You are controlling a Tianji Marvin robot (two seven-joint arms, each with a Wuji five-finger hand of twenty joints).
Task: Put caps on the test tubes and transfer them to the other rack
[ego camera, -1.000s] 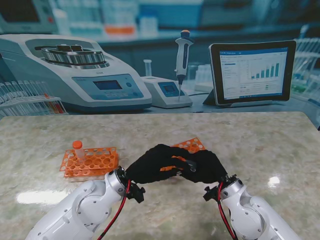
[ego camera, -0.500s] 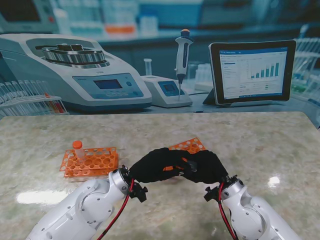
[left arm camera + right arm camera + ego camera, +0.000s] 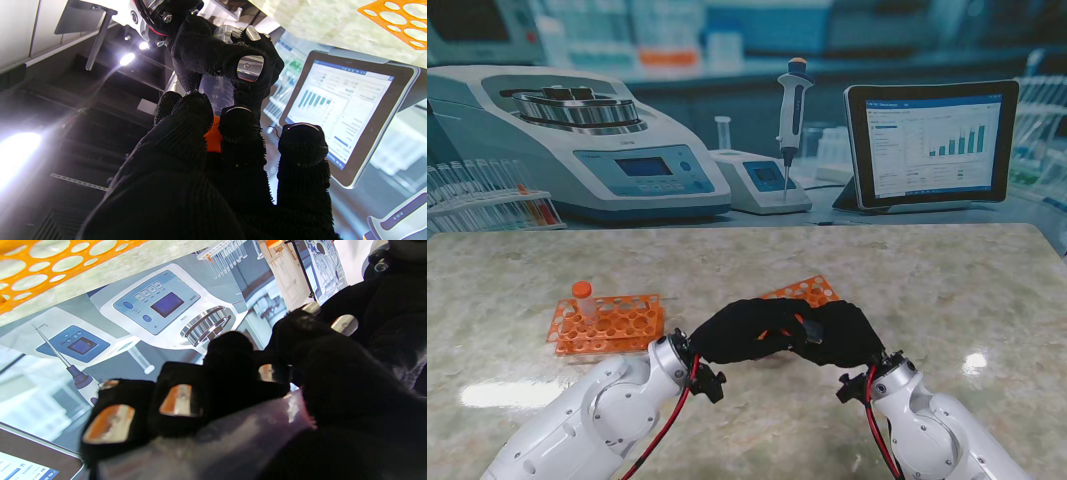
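Note:
My two black-gloved hands meet well above the table's near middle. My right hand (image 3: pixel 839 335) is shut on a clear graduated test tube (image 3: pixel 217 91), whose body also shows in its palm (image 3: pixel 233 436). Shut on an orange cap (image 3: pixel 212 138), my left hand (image 3: pixel 742 332) holds it against the tube's end; a sliver of that cap (image 3: pixel 779 334) shows between the hands. To the left stands an orange rack (image 3: pixel 607 322) with one capped tube (image 3: pixel 584 298) upright in its far left corner. A second orange rack (image 3: pixel 802 293) lies just behind the hands, partly hidden.
Beyond the table's far edge stand a centrifuge (image 3: pixel 577 140), a small device (image 3: pixel 757 180) with a pipette (image 3: pixel 793 110), and a tablet (image 3: pixel 932 145). Marbled table top (image 3: pixel 947 290) stretches to the right of the hands.
My left arm has edged right and the hands have closed together a little more. The racks have not moved.

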